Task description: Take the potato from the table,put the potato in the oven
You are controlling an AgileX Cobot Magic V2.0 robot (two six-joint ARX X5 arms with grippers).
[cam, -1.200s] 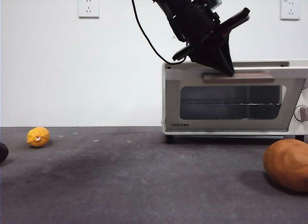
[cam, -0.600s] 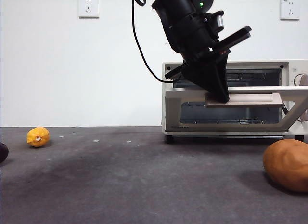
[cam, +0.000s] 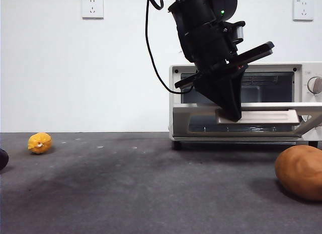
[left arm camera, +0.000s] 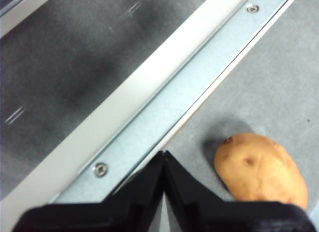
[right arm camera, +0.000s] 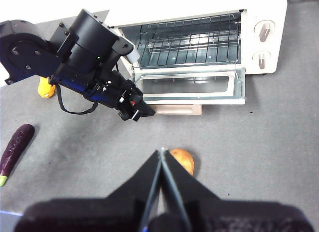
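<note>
The orange-brown potato (cam: 300, 172) lies on the dark grey table (cam: 151, 193) at the right edge, in front of the cream oven (cam: 312, 68). The oven door (cam: 201, 109) hangs partway open, and the rack inside shows. My left gripper (cam: 232, 114) is shut, its tip pressed on the beige handle (cam: 266, 117). The left wrist view shows the door's metal edge (left arm camera: 164, 117) and the potato (left arm camera: 259, 170) beyond it. My right gripper (right arm camera: 162, 151) is shut and hangs high above the table. From there the potato (right arm camera: 183, 159) peeks out beside its tips, and the oven (right arm camera: 264, 22) stands open.
A small yellow fruit (cam: 39, 142) sits at the far left near the wall. A dark purple eggplant (right arm camera: 15, 149) lies left of it, only its tip (cam: 2, 158) visible from the front. The left arm's black cable (cam: 153, 48) loops beside the oven.
The oven door has swung down from nearly closed to partway open. My left gripper went down and slightly right with the handle.
</note>
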